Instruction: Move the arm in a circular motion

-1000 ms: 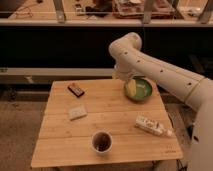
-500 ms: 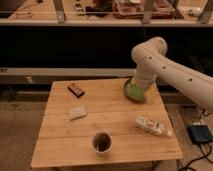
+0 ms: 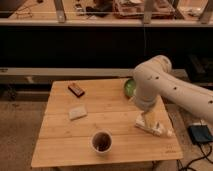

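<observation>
The arm (image 3: 172,89) is cream-white with small dark dots. It reaches in from the right edge over the right side of the wooden table (image 3: 60,145). Its bulbous elbow (image 3: 152,75) sits high, and the last segment drops down from it. The gripper (image 3: 148,119) is the slim pale tip, over the table's right part, right above a pale lying bottle (image 3: 156,129). Whether it touches the bottle I cannot tell.
A green bowl (image 3: 129,87) is half hidden behind the arm at the table's back right. A dark brown bar (image 3: 76,89) and a pale flat packet (image 3: 77,112) lie on the left, a cup (image 3: 102,141) near the front. A blue box (image 3: 200,134) rests on the floor to the right.
The arm has swung forward: the elbow went from above the green bowl towards the front, and the tip now hangs over the lying bottle. The table's objects have not moved.
</observation>
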You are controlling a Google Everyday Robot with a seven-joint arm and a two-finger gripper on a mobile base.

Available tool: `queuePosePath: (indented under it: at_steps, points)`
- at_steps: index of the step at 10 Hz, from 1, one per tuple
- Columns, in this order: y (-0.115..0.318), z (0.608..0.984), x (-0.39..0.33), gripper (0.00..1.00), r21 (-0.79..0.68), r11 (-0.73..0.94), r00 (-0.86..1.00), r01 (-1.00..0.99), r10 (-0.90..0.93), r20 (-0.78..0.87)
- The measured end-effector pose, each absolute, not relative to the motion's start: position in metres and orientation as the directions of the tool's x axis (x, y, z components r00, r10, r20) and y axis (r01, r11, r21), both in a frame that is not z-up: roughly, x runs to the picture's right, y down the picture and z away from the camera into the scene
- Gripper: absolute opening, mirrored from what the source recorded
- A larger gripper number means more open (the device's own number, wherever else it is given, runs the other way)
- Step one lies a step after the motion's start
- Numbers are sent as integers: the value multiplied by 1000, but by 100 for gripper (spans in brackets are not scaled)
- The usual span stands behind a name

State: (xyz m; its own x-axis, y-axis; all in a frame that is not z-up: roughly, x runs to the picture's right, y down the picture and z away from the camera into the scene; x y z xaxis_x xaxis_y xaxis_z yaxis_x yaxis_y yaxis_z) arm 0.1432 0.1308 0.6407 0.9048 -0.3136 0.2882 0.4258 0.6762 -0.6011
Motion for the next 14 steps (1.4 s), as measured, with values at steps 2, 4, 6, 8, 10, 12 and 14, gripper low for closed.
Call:
queuePosePath:
  at_steps: [2,4,6,8,10,12,14]
  points:
    - [154,630,89,80,-570,630,849,527,-366,381]
    - [152,637,25,80,-489,590,763,643,-436,478]
    - [144,662,-21,80,-415,570,695,710,-471,543]
    - [130,697,-43,80,-371,569,664,734,-486,568]
    - [95,731,-45,80,-342,585,662,736,-513,547]
    - [47,758,-26,80,-332,613,687,717,-537,490]
    - [6,766,7,80,-346,644,726,683,-544,421]
